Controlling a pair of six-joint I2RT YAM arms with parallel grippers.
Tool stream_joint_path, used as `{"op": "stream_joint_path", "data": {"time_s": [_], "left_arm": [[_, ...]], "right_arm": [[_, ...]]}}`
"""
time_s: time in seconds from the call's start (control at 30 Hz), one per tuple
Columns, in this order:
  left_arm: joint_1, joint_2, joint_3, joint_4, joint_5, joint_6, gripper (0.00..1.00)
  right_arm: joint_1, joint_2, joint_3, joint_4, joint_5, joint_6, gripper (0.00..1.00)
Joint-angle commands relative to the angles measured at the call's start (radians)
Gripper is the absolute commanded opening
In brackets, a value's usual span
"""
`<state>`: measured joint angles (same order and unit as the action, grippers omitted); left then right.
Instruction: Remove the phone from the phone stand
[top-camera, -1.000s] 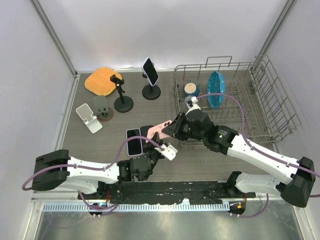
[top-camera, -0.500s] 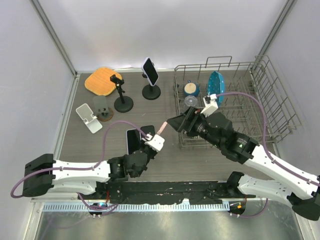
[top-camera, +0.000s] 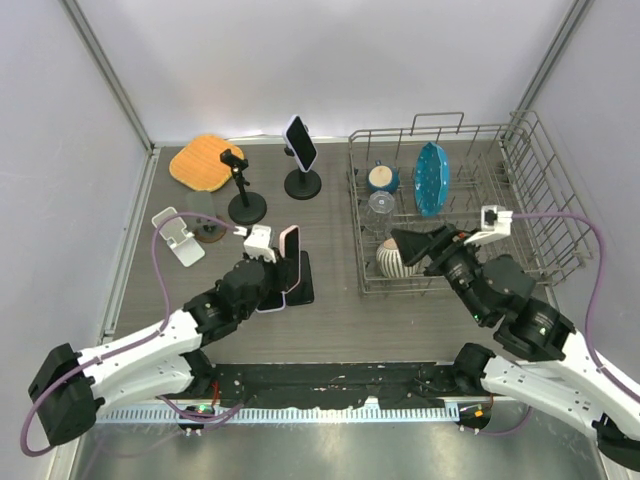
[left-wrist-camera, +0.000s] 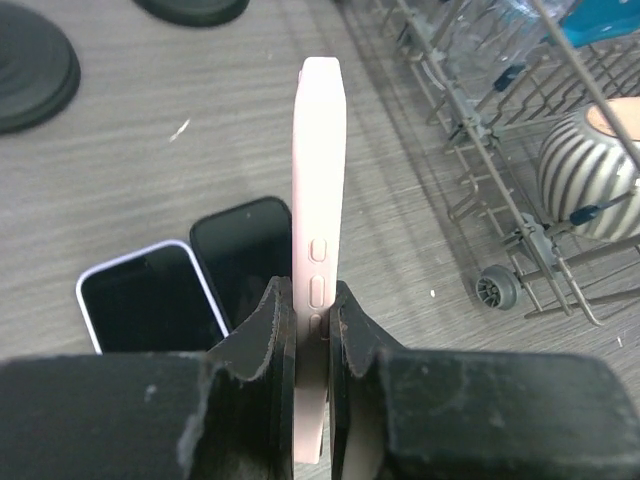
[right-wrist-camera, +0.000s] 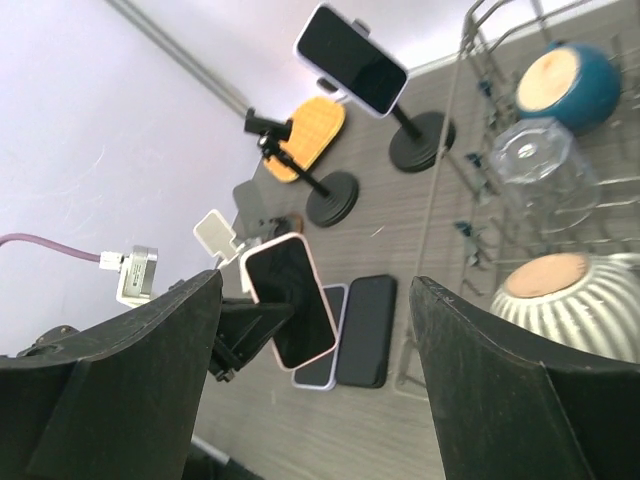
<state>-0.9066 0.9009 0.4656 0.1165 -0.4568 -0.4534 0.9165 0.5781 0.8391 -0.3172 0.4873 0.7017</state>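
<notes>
The right gripper (top-camera: 412, 243) has let go, jaws apart, and is back over the rack (top-camera: 540, 180). Only the left wrist view shows the side buttons: the left gripper (left-wrist-camera: 312, 320) clamps the pink phone (left-wrist-camera: 320, 200), long axis straight outward.

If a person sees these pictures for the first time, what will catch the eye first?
First comes the pink phone, clamped on its edge in the left gripper over two phones that lie flat. Next come the black-screened phone on its stand at the rear, and the right gripper hanging open over the dish rack.
</notes>
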Motion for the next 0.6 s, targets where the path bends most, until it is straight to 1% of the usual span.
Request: {"op": "stream_joint_path", "data": {"time_s": [0.0, 0.03, 0.1, 0.13, 0.23, 0.3, 0.37, 0.4, 0.43, 0.5, 0.53, 0.57], "left_arm": [[0.118, 0.006, 0.068, -0.052, 0.139, -0.186, 0.0], [0.177, 0.007, 0.071, -0.073, 0.154, -0.201, 0.0], [0.24, 0.003, 0.076, -0.144, 0.2, -0.24, 0.0], [0.305, -0.002, 0.079, -0.173, 0.216, -0.249, 0.0], [0.397, -0.022, 0.103, -0.291, 0.224, -0.248, 0.0], [0.426, -0.031, 0.12, -0.355, 0.211, -0.238, 0.0], [0.48, -0.028, 0.146, -0.396, 0.253, -0.228, 0.0], [0.506, -0.019, 0.159, -0.449, 0.277, -0.216, 0.0], [0.564, -0.01, 0.169, -0.475, 0.332, -0.202, 0.0], [0.635, 0.029, 0.182, -0.52, 0.413, -0.168, 0.0], [0.706, 0.041, 0.18, -0.523, 0.517, -0.159, 0.0], [0.741, 0.068, 0.174, -0.522, 0.57, -0.145, 0.0]], "right_arm": [[-0.001, -0.081, -0.034, -0.014, 0.144, -0.113, 0.81], [-0.004, -0.095, -0.037, -0.023, 0.161, -0.12, 0.81], [-0.002, -0.119, -0.049, -0.054, 0.204, -0.149, 0.82], [-0.002, -0.144, -0.052, -0.063, 0.217, -0.157, 0.82], [-0.002, -0.184, -0.064, -0.088, 0.256, -0.186, 0.82], [-0.002, -0.196, -0.072, -0.103, 0.281, -0.209, 0.82], [-0.001, -0.21, -0.077, -0.129, 0.33, -0.223, 0.82], [-0.002, -0.213, -0.081, -0.137, 0.348, -0.231, 0.83], [-0.004, -0.215, -0.086, -0.149, 0.367, -0.247, 0.83], [-0.002, -0.224, -0.109, -0.164, 0.399, -0.263, 0.83], [-0.002, -0.228, -0.116, -0.166, 0.404, -0.274, 0.83], [-0.002, -0.241, -0.133, -0.164, 0.416, -0.274, 0.83]]}}
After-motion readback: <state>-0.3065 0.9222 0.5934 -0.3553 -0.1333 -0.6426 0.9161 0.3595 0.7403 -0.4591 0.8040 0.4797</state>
